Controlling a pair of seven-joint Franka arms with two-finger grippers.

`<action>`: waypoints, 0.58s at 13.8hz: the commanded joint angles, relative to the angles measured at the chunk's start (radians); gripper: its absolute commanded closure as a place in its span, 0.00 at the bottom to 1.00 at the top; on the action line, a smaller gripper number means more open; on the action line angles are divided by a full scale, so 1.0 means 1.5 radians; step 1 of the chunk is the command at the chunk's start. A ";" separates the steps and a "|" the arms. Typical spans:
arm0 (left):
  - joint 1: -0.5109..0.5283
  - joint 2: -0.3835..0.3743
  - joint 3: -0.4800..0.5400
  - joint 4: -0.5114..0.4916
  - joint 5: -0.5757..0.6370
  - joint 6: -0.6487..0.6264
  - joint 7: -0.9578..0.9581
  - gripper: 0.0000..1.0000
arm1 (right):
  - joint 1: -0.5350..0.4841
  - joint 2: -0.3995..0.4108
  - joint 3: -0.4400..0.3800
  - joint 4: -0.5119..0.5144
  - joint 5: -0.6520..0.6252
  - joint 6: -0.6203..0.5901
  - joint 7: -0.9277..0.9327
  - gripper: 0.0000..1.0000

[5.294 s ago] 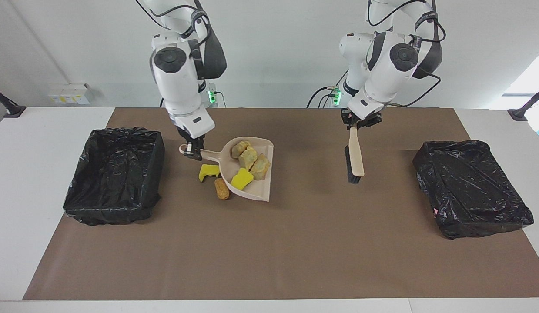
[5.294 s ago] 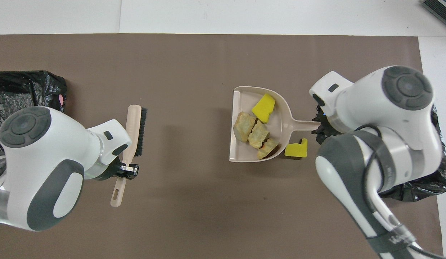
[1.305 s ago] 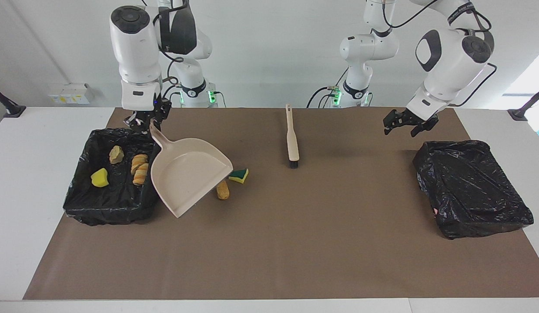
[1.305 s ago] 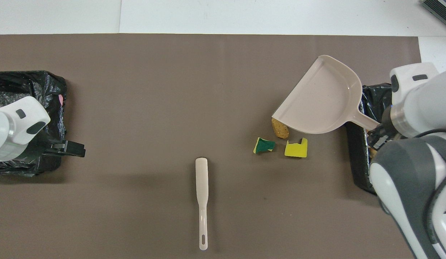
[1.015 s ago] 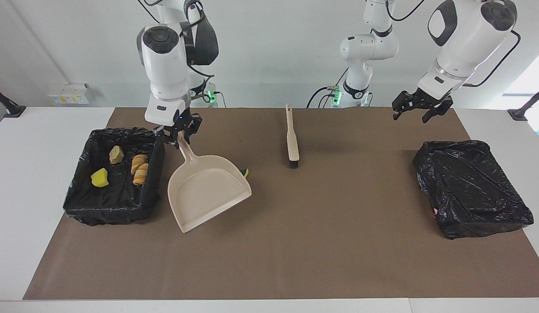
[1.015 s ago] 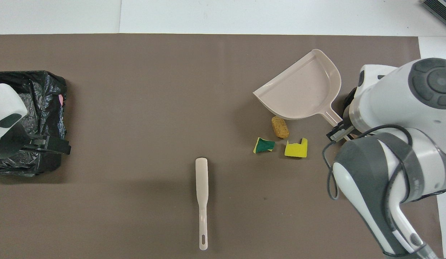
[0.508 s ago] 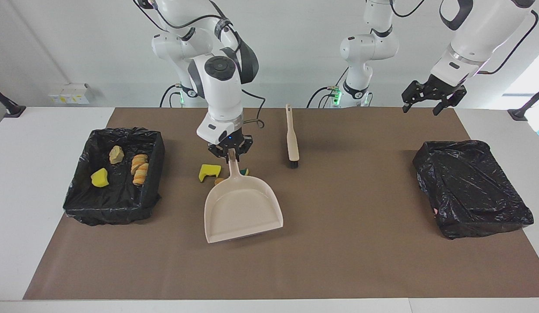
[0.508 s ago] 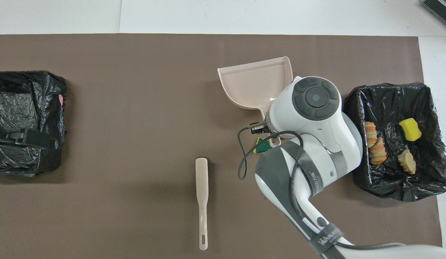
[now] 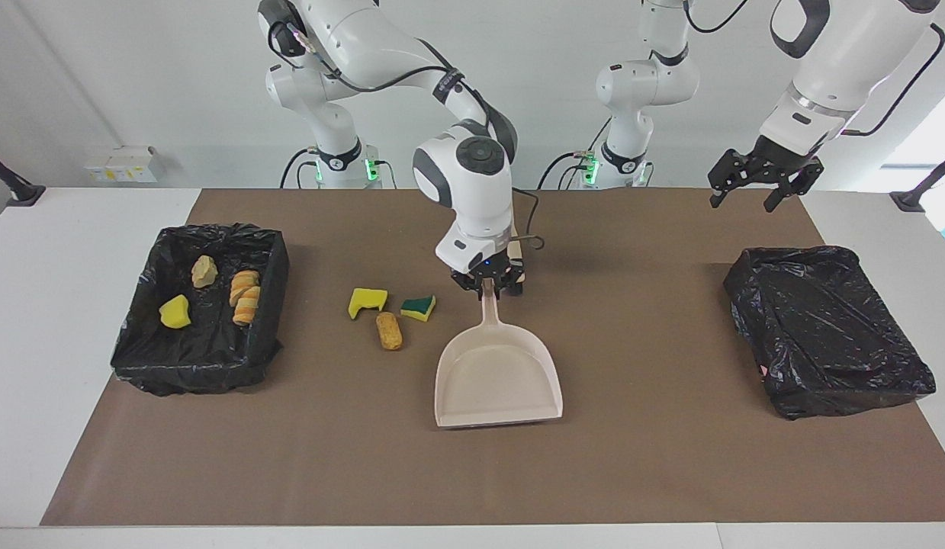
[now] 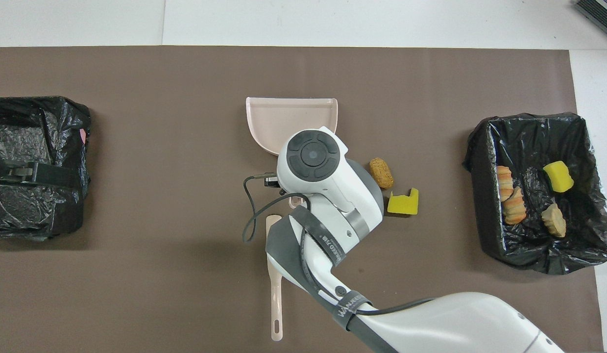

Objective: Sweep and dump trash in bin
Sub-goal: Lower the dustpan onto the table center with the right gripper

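At mid-table, right gripper clamped on the handle of the dustpan, pan tilted, its handle raised well above the mat, mouth turned away from the robots. Lying beside the pan, toward the right arm's end of the table: three loose scraps, namely a yellow sponge, a green sponge and a bread chunk, all apart from the pan and from one another. Already dumped in the bin at that same end: a yellow piece, a tan chunk and sliced bread. Partly hidden under the right arm in the overhead view, the brush, lying free, nearer to the robots than the pan. Raised near the second bin, left gripper, fingers spread, empty, waiting.

Step in hand, as judged: repositioning the emptied pan for a second load. Next move calls for turning the pan's mouth toward the three scraps, since it now faces away from them, then fetching the brush with the left gripper and sweeping the scraps in. Risk: light sponge pieces skidding past the pan lip.
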 commanded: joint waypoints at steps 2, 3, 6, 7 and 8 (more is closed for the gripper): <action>-0.004 0.003 -0.013 0.007 0.005 0.001 -0.010 0.00 | 0.042 0.060 -0.006 0.063 -0.038 0.025 0.090 1.00; -0.008 0.002 -0.014 0.004 0.005 0.007 -0.026 0.00 | 0.041 0.060 -0.005 0.063 -0.044 0.023 0.092 1.00; -0.008 0.001 -0.014 0.002 0.004 0.007 -0.030 0.00 | 0.031 0.055 -0.006 0.061 -0.047 0.021 0.089 0.01; -0.008 0.002 -0.014 0.004 0.005 0.009 -0.030 0.00 | 0.034 0.049 -0.005 0.059 -0.054 0.020 0.090 0.00; -0.008 0.002 -0.014 0.004 0.005 0.011 -0.030 0.00 | 0.034 0.027 -0.004 0.051 -0.054 0.008 0.089 0.00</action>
